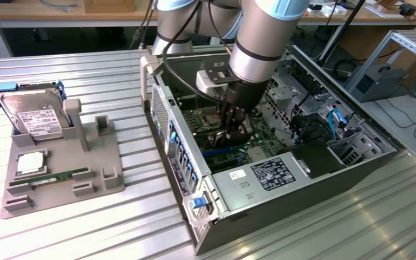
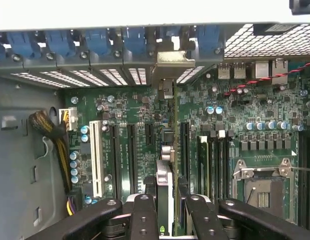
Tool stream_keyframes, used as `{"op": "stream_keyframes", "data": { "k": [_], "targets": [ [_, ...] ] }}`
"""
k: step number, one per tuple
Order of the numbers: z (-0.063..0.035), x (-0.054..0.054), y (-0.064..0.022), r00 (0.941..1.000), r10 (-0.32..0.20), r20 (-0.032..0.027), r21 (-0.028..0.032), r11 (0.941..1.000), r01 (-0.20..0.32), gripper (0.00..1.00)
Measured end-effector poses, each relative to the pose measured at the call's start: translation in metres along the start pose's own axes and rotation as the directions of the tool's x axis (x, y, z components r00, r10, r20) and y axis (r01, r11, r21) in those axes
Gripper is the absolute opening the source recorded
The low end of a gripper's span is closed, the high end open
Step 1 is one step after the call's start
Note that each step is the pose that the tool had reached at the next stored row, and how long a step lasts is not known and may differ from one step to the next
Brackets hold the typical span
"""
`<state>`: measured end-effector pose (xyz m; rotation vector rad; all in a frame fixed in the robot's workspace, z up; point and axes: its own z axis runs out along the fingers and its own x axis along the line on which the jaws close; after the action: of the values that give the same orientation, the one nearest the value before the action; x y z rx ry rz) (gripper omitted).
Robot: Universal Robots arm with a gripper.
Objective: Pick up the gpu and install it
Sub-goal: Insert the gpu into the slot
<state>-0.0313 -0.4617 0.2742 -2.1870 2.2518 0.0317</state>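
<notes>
I see the gripper (image 2: 168, 202) deep inside the open computer case (image 1: 215, 208), which lies on its side on the ribbed metal table (image 1: 85, 70). Its two black fingers (image 2: 144, 217) are pressed onto the gpu (image 2: 166, 180) from both sides. From the wrist view the card shows edge-on, as a thin strip standing upright over the green motherboard (image 2: 139, 115). Its silver bracket (image 2: 170, 62), of folded sheet metal, is at the rear wall of the case, between the perforated slot covers. I cannot make out if the lower edge sits in a slot, because the fingers cover that part. In the exterior view the grey arm hides most of the card. Near the table's edge on the exterior view's left, a grey moulded holder (image 1: 99, 179) carries a silver hard drive (image 1: 34, 116) and a narrow green RAM stick (image 1: 60, 176)
</notes>
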Motion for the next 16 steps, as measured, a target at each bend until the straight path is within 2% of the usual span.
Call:
{"op": "stream_keyframes", "data": {
  "k": [3, 5, 11, 16],
  "targets": [
    [0.0035, -0.0014, 0.0009, 1.0000, 0.000, 0.0000, 0.0000, 1.0000, 0.000, 0.27],
    [0.0045, -0.0027, 0.0057, 1.0000, 0.002, 0.0000, 0.0000, 1.0000, -0.002, 0.27],
    [0.0094, -0.0029, 0.0059, 1.0000, 0.003, 0.0000, 0.0000, 1.0000, -0.003, 0.27],
    [0.0061, -0.0029, 0.0053, 1.0000, 0.003, 0.0003, 0.0001, 1.0000, -0.003, 0.27]
  ]
}}
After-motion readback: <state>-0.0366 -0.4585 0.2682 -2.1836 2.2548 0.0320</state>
